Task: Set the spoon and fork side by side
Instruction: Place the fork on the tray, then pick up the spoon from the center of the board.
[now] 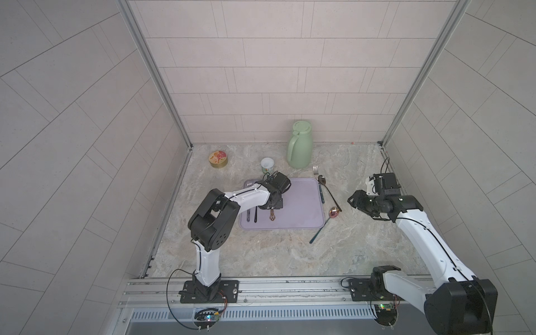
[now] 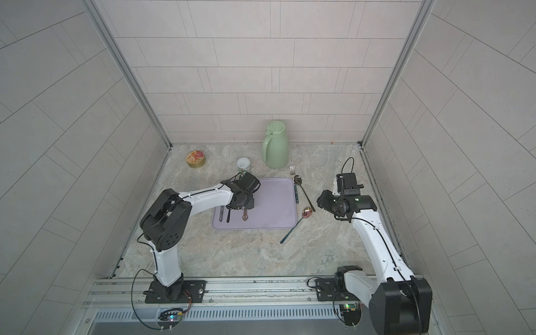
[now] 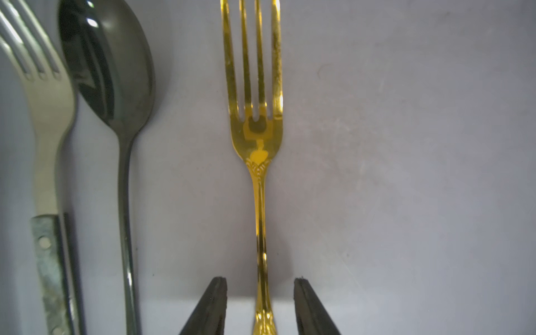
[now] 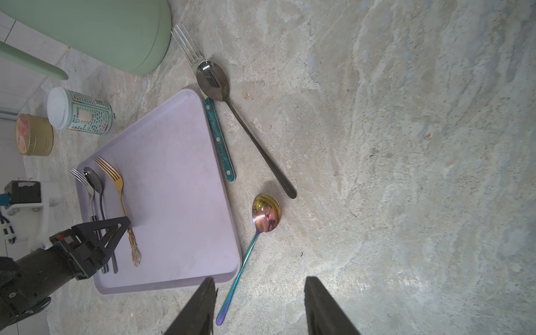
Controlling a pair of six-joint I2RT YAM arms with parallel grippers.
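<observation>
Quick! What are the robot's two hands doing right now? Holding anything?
Left end effector: open around the handle of the gold fork, not gripping it.
Right end effector: open, holding nothing.

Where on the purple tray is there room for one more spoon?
The purple tray is bare from the gold fork across to its edge by the teal-handled fork. Past the gold fork it is crowded: dark spoon, silver fork, and the left gripper over the handles.
</observation>
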